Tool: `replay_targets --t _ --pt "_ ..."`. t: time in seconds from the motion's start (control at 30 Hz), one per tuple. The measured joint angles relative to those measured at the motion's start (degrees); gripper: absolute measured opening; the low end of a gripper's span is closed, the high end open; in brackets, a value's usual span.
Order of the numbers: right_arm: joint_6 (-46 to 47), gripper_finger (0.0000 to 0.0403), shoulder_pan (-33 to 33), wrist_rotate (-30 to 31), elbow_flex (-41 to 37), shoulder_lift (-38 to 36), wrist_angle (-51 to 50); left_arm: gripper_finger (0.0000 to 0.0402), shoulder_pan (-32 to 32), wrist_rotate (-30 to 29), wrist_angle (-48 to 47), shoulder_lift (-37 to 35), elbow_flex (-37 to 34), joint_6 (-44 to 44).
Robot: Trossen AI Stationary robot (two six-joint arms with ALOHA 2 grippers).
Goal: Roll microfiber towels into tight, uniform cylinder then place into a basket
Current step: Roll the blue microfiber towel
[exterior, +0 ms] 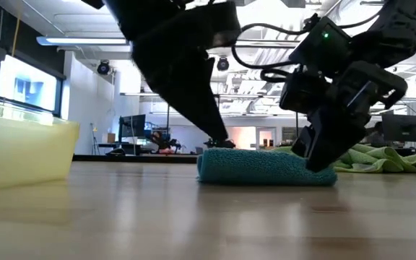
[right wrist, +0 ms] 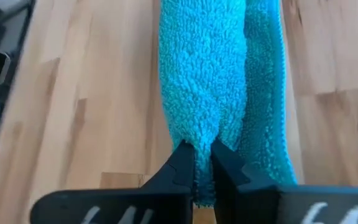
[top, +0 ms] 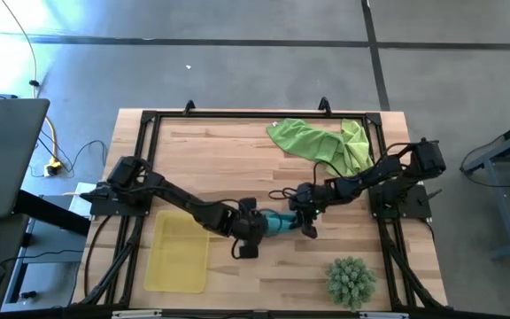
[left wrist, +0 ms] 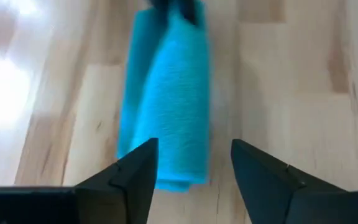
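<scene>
A teal microfiber towel [top: 280, 221], rolled into a loose cylinder, lies lengthwise on the wooden table [top: 237, 159] between my two grippers. My right gripper [right wrist: 202, 155] is shut on its right end. My left gripper [left wrist: 194, 162] is open at the roll's left end [left wrist: 173, 177], its fingers above it. Two lime green towels [top: 321, 143] lie crumpled at the far right. The yellow basket [top: 180, 252] sits at the near left, holding nothing that shows. My right gripper pinches a bunched ridge of the towel's right end [right wrist: 199, 140] between its two fingers, several layers together. The fingers slant down from the table's right side and point along the roll. The roll [exterior: 266, 167] rests on the table. My left gripper: I cannot tell whether its finger [left wrist: 138, 171] touches the roll.
A spiky green ball-shaped plant [top: 351, 279] stands at the near right corner. A black frame [top: 149, 120] runs around the table's edges. Bare wood lies between the basket and the plant and across the far left.
</scene>
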Motion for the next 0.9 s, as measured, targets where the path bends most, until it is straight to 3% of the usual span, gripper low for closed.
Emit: replay_targets --t 0.17,0.3,0.4,0.6,0.9 --pt "5.4 0.0007 -0.7 -1.1 0.0 0.0 -0.3 0.0197 -0.3 -1.7 3.5 3.0 0.0 8.2" --pt "5.7 0.0007 -0.7 -1.7 0.0 0.0 -0.2 0.0197 0.5 -6.7 3.7 4.8 0.0 8.8" --pt "5.7 0.0007 -0.7 -1.8 0.0 0.0 -0.1 0.0197 1.2 -7.0 3.4 5.5 0.0 7.9" --pt "2.3 0.0025 -0.7 -1.6 0.0 0.0 0.4 0.0171 2.7 4.1 2.7 6.0 0.2 0.6" --pt "-11.5 0.0131 -1.7 -1.6 -0.1 -4.3 -0.7 0.0101 4.5 16.8 3.4 6.0 0.2 -17.1"
